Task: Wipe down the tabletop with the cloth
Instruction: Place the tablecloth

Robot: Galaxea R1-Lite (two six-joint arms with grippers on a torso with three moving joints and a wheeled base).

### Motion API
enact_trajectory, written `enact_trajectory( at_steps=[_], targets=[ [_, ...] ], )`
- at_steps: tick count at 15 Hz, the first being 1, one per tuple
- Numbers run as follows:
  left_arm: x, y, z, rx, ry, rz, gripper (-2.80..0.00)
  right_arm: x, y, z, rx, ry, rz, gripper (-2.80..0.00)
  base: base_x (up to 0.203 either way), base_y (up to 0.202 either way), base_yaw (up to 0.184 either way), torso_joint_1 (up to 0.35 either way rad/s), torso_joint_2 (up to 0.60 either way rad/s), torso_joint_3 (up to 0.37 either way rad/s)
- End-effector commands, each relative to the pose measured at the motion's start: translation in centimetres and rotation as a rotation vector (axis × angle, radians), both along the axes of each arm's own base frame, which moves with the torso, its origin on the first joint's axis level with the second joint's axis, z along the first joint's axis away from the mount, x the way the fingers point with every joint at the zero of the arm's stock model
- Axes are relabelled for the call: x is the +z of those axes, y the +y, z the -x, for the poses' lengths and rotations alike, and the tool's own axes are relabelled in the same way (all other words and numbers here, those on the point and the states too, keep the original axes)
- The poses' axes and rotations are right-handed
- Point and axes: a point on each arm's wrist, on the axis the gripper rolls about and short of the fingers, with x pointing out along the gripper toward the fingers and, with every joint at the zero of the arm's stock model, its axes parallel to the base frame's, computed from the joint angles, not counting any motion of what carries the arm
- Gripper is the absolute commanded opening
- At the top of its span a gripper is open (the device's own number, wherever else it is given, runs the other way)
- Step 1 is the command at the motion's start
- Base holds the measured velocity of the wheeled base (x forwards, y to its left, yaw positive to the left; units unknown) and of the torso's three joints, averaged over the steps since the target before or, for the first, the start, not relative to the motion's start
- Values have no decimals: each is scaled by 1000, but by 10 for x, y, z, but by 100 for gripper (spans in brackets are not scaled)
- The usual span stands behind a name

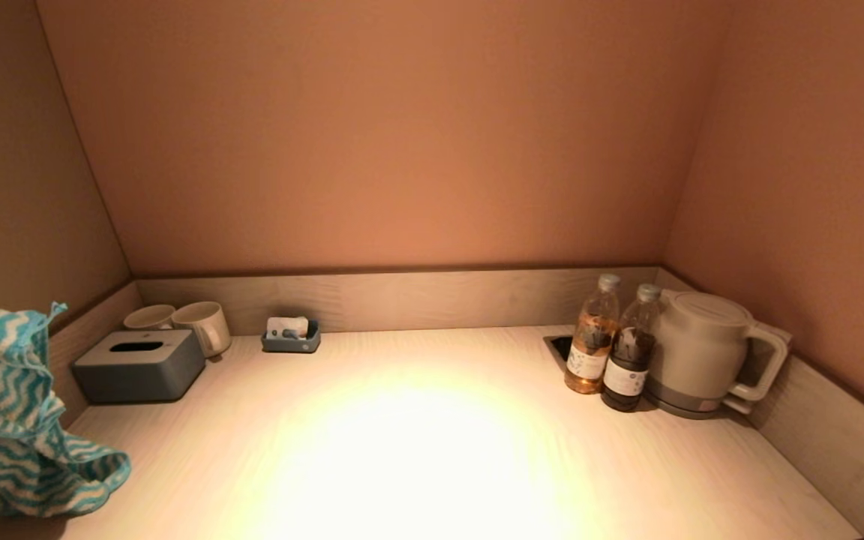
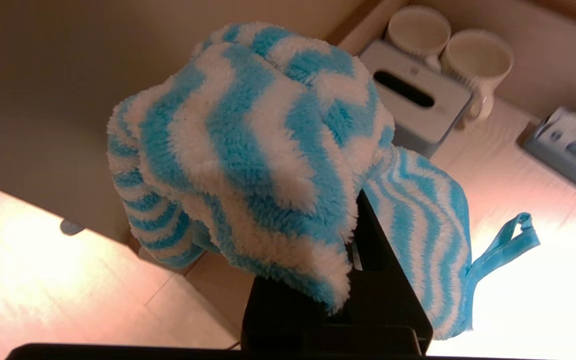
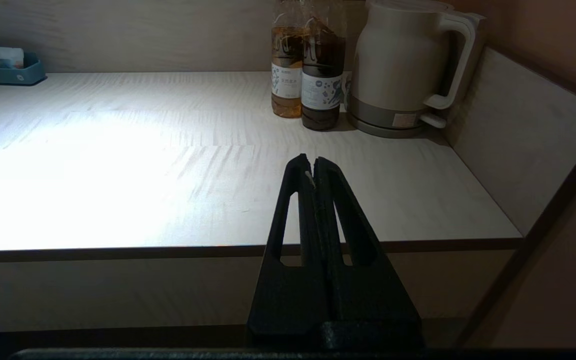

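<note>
Left gripper (image 2: 353, 225) clamped on cloth (image 1: 12, 420), lower left of frame, above tabletop (image 1: 432, 450); wiping not begun. Right gripper (image 3: 313, 167) pressed together, empty, idle.

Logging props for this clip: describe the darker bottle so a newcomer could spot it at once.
Look to the tabletop's back right corner, where a cream kettle stands. Two bottles stand just left of it; the dark bottle is the one nearest the kettle, nearly black beside the amber bottle.

Overhead light produced strong glare on the tabletop (image 1: 417, 450) centre; walls stayed dim and warm-toned; the cups (image 2: 448, 45) appeared slightly blurred.
</note>
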Motion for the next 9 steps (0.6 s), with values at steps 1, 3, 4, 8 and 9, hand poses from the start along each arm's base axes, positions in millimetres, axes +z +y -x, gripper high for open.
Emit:
enact_trajectory(
  at_steps=[1, 3, 4, 8, 9],
  targets=[
    [-20, 0, 7, 0, 70, 11, -280, 0, 0, 0, 1, 0, 0, -280, 0, 0, 0, 0, 0, 0],
    [-48, -1, 9, -27, 148, 37, -280, 0, 0, 0, 1, 0, 0, -280, 0, 0, 0, 0, 0, 0],
    [-63, -2, 8, -50, 175, 56, -280, 0, 0, 0, 1, 0, 0, -280, 0, 0, 0, 0, 0, 0],
    [-101, -2, -3, -107, 268, 121, -280, 0, 0, 0, 1, 0, 0, -280, 0, 0, 0, 0, 0, 0],
    [-110, -2, -8, -125, 298, 147, -280, 0, 0, 0, 1, 0, 0, -280, 0, 0, 0, 0, 0, 0]
  ],
)
